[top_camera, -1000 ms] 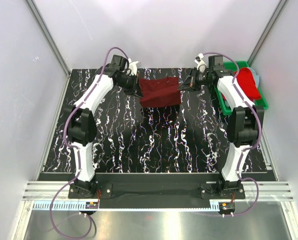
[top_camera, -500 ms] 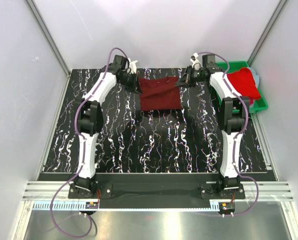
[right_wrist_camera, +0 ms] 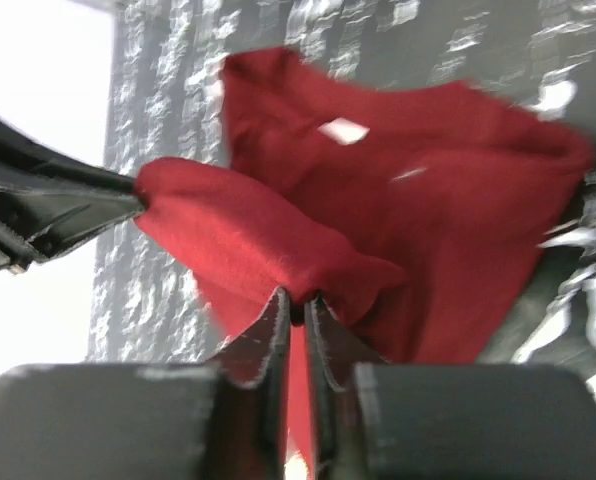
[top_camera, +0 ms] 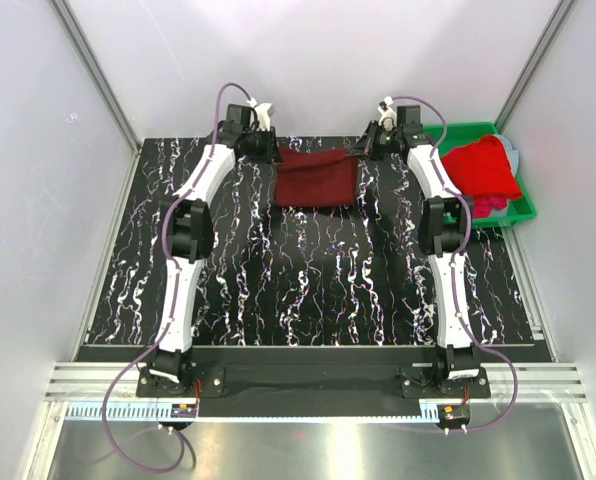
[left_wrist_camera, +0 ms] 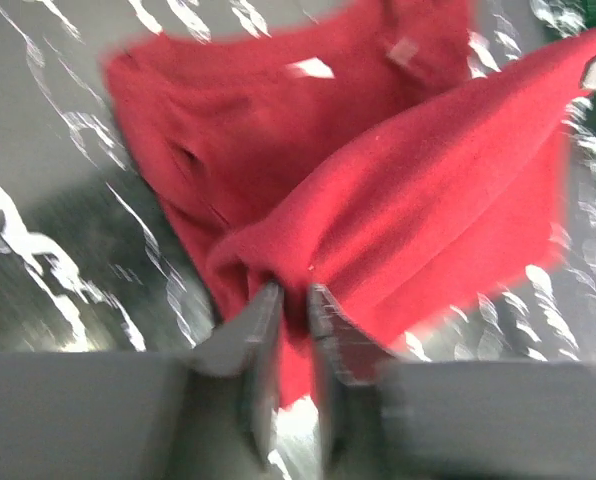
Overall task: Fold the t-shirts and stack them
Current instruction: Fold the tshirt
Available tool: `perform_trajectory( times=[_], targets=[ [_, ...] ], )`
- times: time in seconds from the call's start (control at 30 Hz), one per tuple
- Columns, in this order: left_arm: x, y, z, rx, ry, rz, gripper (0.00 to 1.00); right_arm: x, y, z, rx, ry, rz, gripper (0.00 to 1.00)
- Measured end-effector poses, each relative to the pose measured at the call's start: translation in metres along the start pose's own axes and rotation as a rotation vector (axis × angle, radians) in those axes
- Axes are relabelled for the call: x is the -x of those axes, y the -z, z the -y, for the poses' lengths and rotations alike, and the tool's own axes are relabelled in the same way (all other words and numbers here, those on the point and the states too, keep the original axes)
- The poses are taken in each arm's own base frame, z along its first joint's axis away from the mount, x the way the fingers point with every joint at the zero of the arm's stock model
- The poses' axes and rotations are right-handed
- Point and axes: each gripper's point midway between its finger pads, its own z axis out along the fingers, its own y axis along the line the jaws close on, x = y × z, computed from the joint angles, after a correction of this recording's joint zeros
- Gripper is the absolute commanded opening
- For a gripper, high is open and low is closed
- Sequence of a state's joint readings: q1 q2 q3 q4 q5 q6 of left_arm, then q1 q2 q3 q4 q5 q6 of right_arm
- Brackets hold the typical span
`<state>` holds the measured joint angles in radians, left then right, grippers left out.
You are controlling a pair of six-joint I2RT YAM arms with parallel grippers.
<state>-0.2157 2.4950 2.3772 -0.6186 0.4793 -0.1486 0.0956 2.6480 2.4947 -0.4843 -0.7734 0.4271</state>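
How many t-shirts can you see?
4: dark maroon t-shirt at the table's far side; red t-shirt heaped on the green bin; pink t-shirt peeking out under it; light grey-blue t-shirt showing behind the red one. More may be hidden.

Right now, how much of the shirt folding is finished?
Not much is finished: no stack shows anywhere. In hand: the left gripper and right gripper each pinch a far corner of the maroon t-shirt, which lies partly doubled over on the table. Left to do: finish that fold, then the red t-shirt, pink t-shirt and light grey-blue t-shirt, all heaped in the green bin.
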Motion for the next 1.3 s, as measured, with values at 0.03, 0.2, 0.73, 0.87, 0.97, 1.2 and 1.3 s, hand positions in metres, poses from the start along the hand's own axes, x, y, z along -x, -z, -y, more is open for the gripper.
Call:
perform_trajectory(
  times=[0.03,0.2,0.73,0.87,0.97,1.2,1.3],
  targets=[
    [0.001,-0.01,-0.008,0.018,-0.014,0.016,0.37,0.002,-0.007,0.01,-0.015,0.01,0.015,0.27],
    [-0.008,-0.052,-0.044,0.116,-0.1,0.059,0.73,-0.005,-0.029,0.052,-0.1,0.019,0.033,0.75],
    [0.061,0.034,-0.01,0.236,-0.138,0.228,0.77,0.045,0.027,-0.038,-0.038,0.154,0.128,0.76],
    [0.068,0.048,0.006,0.153,-0.117,0.246,0.77,0.039,0.035,-0.068,0.046,0.125,0.106,0.76],
    [0.056,0.04,0.005,0.095,-0.068,0.209,0.86,0.015,0.022,-0.067,0.078,0.065,0.041,0.75],
    [0.001,-0.004,-0.011,-0.037,0.067,0.074,0.87,-0.037,-0.022,-0.041,0.079,-0.033,-0.085,0.75],
    [-0.015,-0.019,-0.009,-0.098,0.123,0.037,0.87,-0.051,-0.032,-0.033,0.073,-0.058,-0.116,0.75]
  ],
)
